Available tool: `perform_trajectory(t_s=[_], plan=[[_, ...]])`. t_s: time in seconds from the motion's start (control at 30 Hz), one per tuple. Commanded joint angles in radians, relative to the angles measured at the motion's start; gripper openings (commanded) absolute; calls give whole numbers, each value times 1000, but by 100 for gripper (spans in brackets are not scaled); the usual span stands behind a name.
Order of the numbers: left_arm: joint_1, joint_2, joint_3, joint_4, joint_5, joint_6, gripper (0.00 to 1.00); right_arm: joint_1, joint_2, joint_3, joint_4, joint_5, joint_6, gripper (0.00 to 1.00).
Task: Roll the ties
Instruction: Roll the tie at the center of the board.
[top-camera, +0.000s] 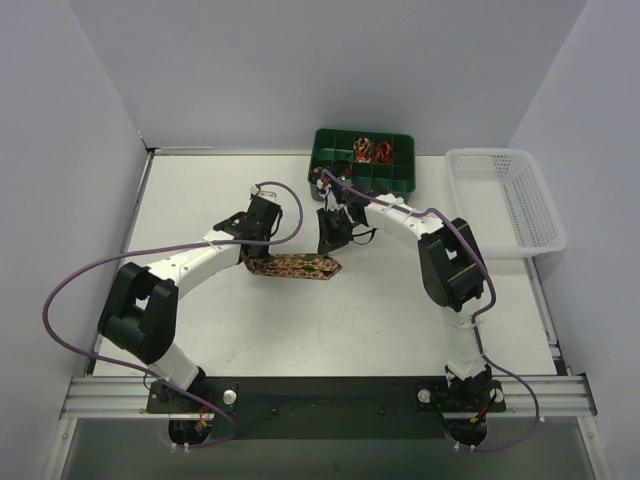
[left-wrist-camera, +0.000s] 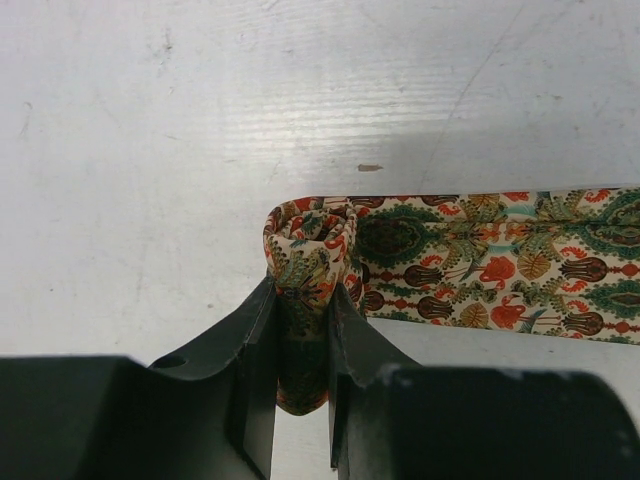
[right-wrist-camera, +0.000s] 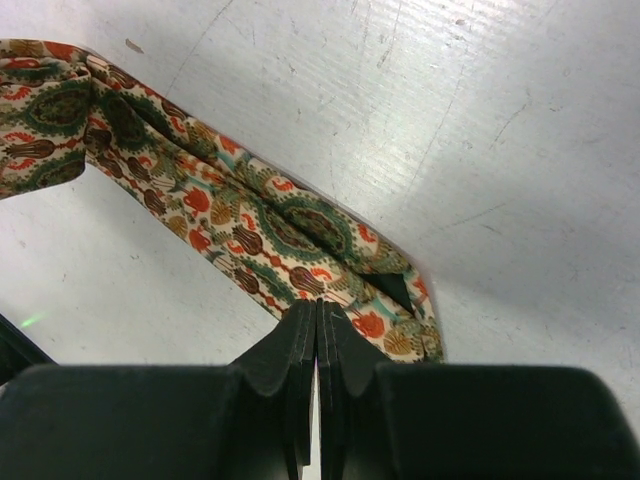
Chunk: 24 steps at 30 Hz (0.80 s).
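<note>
One tie (top-camera: 295, 267) lies flat on the white table as a short patterned strip, its pointed tip toward the right. My left gripper (top-camera: 252, 254) is shut on the tie's rolled left end. In the left wrist view the fingers (left-wrist-camera: 303, 305) clamp the small coil (left-wrist-camera: 305, 245), and the flat strip (left-wrist-camera: 490, 265) runs off to the right. My right gripper (top-camera: 333, 243) is over the tip end. In the right wrist view its jaws (right-wrist-camera: 318, 305) are shut, their tips at the near edge of the tie (right-wrist-camera: 250, 225). No fabric shows between them.
A green compartment tray (top-camera: 340, 176) stands at the back, with rolled ties (top-camera: 371, 150) in its far cells. A white plastic basket (top-camera: 505, 195) sits at the right. Purple cables (top-camera: 70, 285) loop beside both arms. Grey walls enclose the table.
</note>
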Motion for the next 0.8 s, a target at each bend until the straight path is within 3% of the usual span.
perform_trajectory(t_s=[0.0, 0.47, 0.67, 0.77], plan=[[-14, 31, 60, -55, -91, 12, 0, 0, -35, -10, -19, 17, -11, 2], [-142, 183, 158, -134, -215, -5, 1, -9, -35, -30, -19, 26, -13, 2], [-191, 217, 178, -139, -211, -18, 15, -9, -34, -30, -21, 29, -11, 2], [-206, 218, 180, -136, -206, -32, 32, -9, -29, -29, -19, 28, -11, 2]])
